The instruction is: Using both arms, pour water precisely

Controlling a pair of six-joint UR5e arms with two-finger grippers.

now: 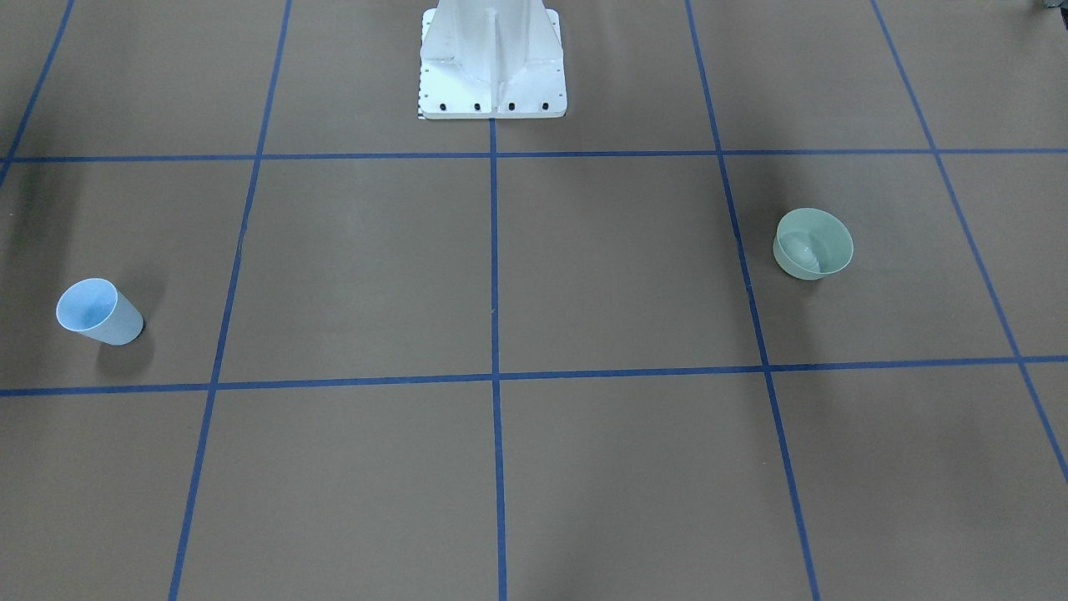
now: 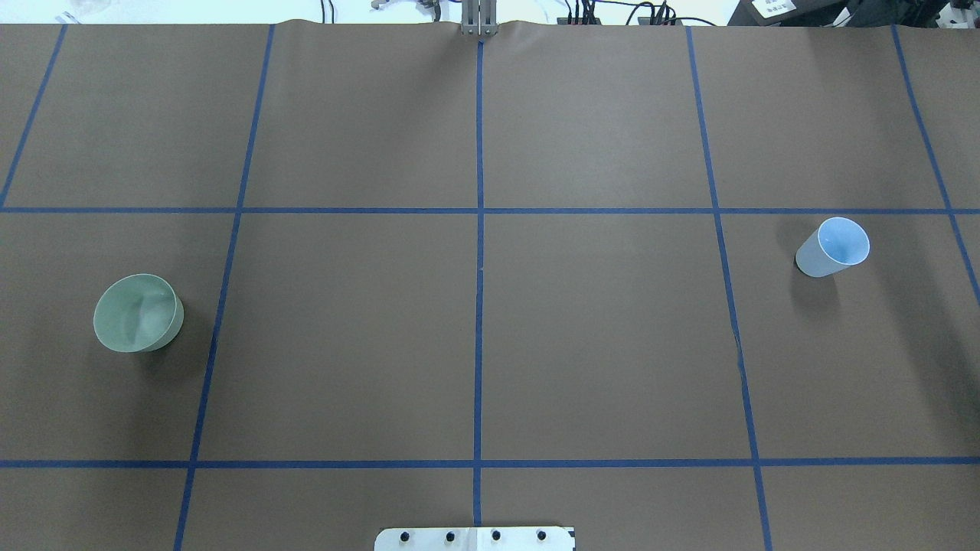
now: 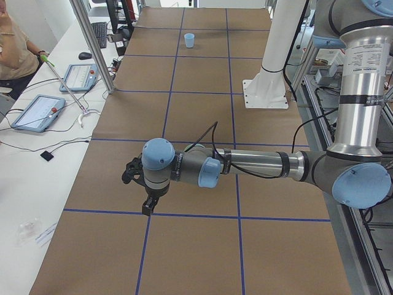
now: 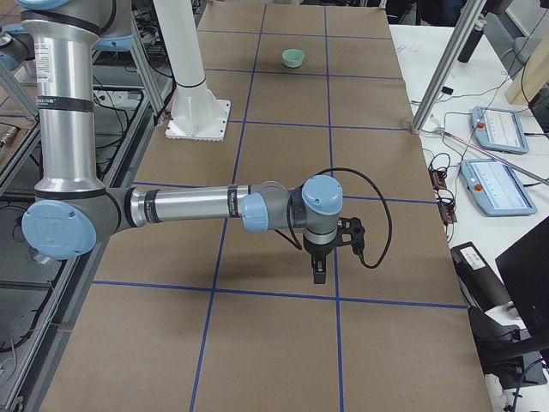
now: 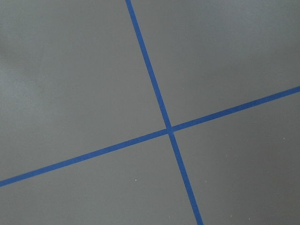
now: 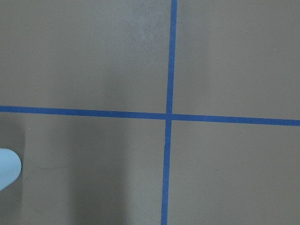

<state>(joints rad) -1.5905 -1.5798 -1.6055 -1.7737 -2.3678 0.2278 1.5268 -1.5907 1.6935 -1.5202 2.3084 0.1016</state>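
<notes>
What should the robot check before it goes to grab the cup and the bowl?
1. The blue cup stands upright: ok.
2. The green bowl sits open side up: ok.
3. The cup is on the right arm's side and the bowl on the left arm's side: ok.
4. The left end effector is open: cannot tell.
5. The right end effector is open: cannot tell.
6. There is water to pour: cannot tell, only a pale glint inside the bowl.

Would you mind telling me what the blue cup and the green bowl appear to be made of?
Blue cup: likely thin plastic, smooth matte, evenly coloured walls. Green bowl: probably plastic too, slightly glossy, with a soft highlight inside.
</notes>
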